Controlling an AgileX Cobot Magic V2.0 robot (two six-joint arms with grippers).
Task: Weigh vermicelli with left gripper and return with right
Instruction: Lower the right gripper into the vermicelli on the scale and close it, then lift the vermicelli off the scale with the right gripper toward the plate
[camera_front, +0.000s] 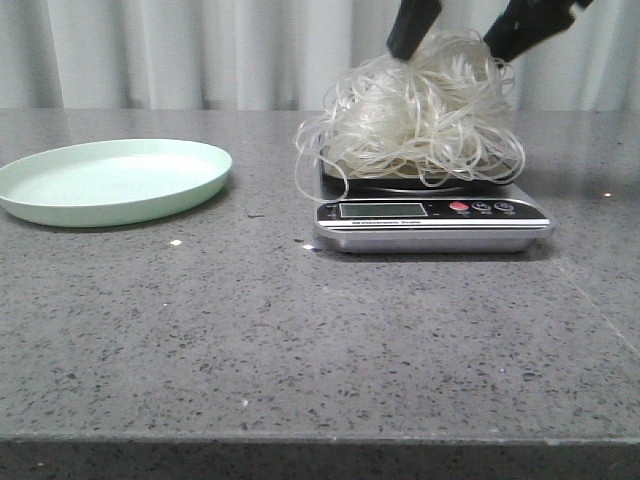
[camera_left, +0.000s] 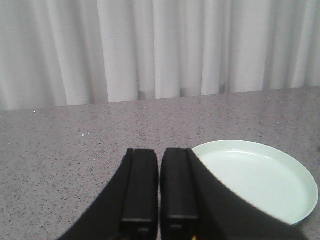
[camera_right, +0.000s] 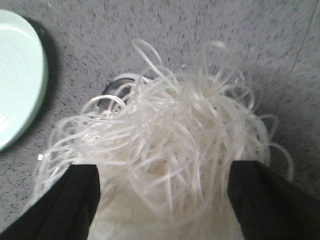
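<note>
The vermicelli (camera_front: 420, 115), a fluffy whitish tangle, lies piled on a digital kitchen scale (camera_front: 430, 222) right of centre. My right gripper (camera_front: 468, 35) comes down from above with its jaws wide open, one dark finger on each side of the pile's top. In the right wrist view the vermicelli (camera_right: 170, 140) fills the gap between the right gripper's (camera_right: 162, 200) spread fingers. My left gripper (camera_left: 160, 156) is shut and empty, low over the bare table beside the pale green plate (camera_left: 260, 180). The left gripper is out of the front view.
The pale green plate (camera_front: 115, 180) lies empty at the left of the grey speckled table (camera_front: 300, 340); it also shows in the right wrist view (camera_right: 17, 75). A white curtain (camera_front: 200, 50) hangs behind the table. The scale's rim (camera_right: 117, 82) peeks out under the strands.
</note>
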